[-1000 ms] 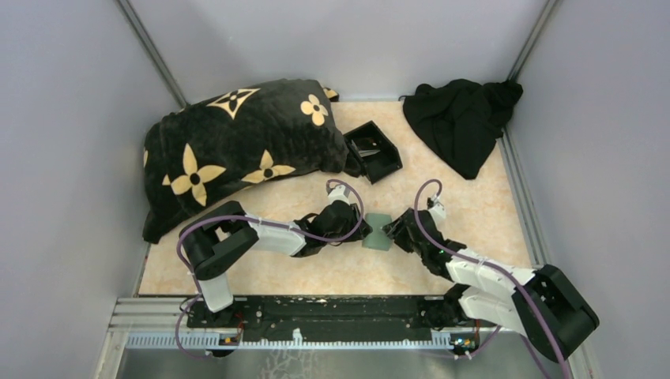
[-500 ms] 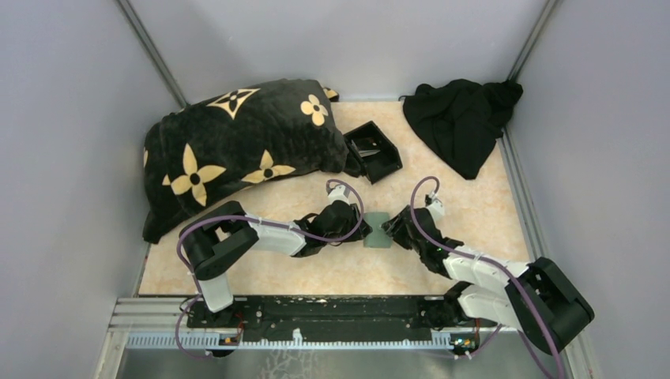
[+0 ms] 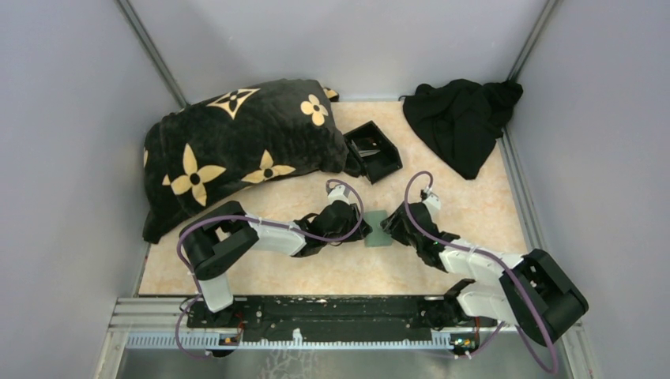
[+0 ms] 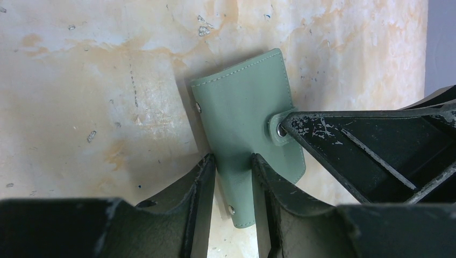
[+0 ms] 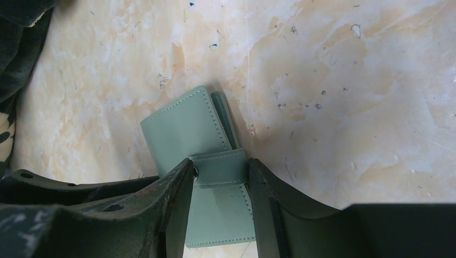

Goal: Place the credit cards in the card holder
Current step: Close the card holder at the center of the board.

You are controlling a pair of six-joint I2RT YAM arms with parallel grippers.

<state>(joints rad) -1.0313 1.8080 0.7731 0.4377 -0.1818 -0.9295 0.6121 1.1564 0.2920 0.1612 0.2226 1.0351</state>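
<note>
Top view first: the card holder (image 3: 378, 230) sits on the counter (image 3: 474, 205), wedged right between the two arms, left gripper (image 3: 359, 227) touching its left side and right gripper (image 3: 393, 230) touching its right, so neither arm is nearer. Its long axis runs roughly away from the bases, a bit tilted. The black box (image 3: 385, 166) is just beyond the holder, the flowery pillow (image 3: 237, 150) off beyond-left and the black cloth (image 3: 462, 126) beyond-right. Can't spot any credit cards anywhere, tbh. Left wrist view: the left gripper (image 4: 234, 161) is squeezed down to a narrow slot with the near end of the card holder (image 4: 242, 118) filling it, so it looks clamped on. Right wrist view: the right gripper (image 5: 219, 164) is about as narrow, and the snap strap (image 5: 218, 169) spans exactly from one finger to the other, which looks like a pinch. The holder is still folded shut. My guess is the strap has to come off toward the right gripper's side, across the long axis, while the left one anchors it.
</note>
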